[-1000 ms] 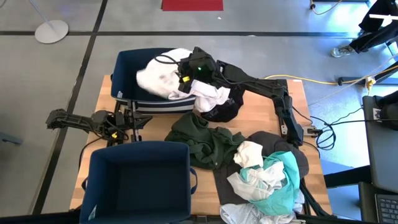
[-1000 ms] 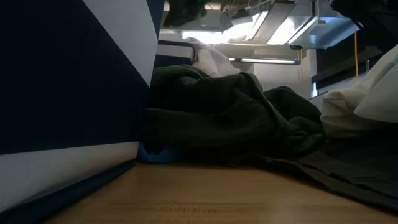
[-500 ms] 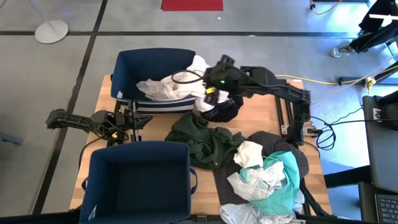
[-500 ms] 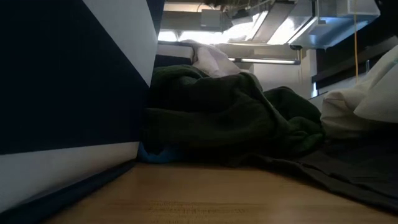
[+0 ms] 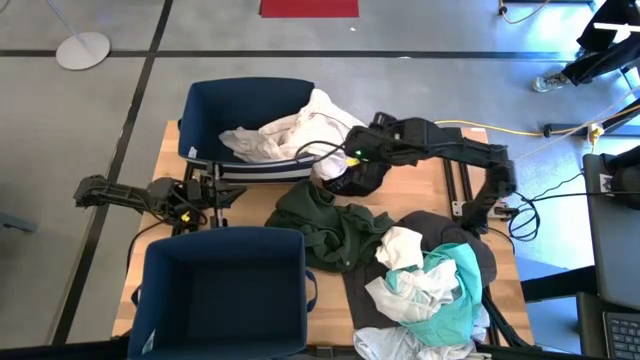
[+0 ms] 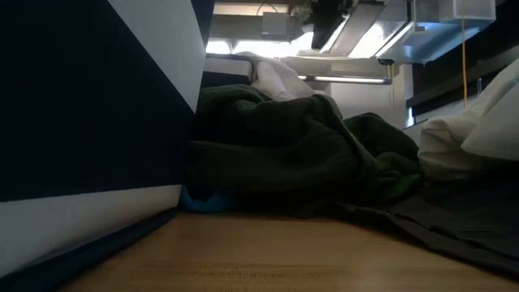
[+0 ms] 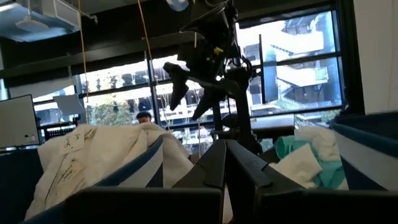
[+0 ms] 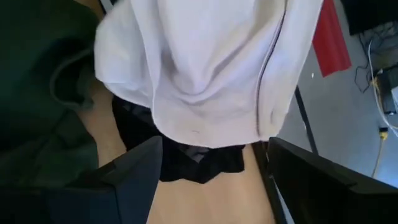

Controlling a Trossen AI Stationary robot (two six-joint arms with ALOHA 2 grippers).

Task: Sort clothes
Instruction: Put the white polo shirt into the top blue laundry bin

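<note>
High view: white garment (image 5: 290, 130) now dropped in far bin (image 5: 205, 100); right gripper (image 5: 352, 160) spread wide, empty, withdrawn. Left gripper (image 5: 205, 192) parked, pinched closed. One sorted; pile (image 5: 420, 280) remaining.

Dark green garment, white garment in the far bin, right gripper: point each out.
dark green garment (image 5: 330, 232), high view, middle of the crumpled fabric.
white garment (image 5: 290, 132), high view, bunched part lying in the bin.
right gripper (image 5: 352, 157), high view, between the open fingertips.
</note>
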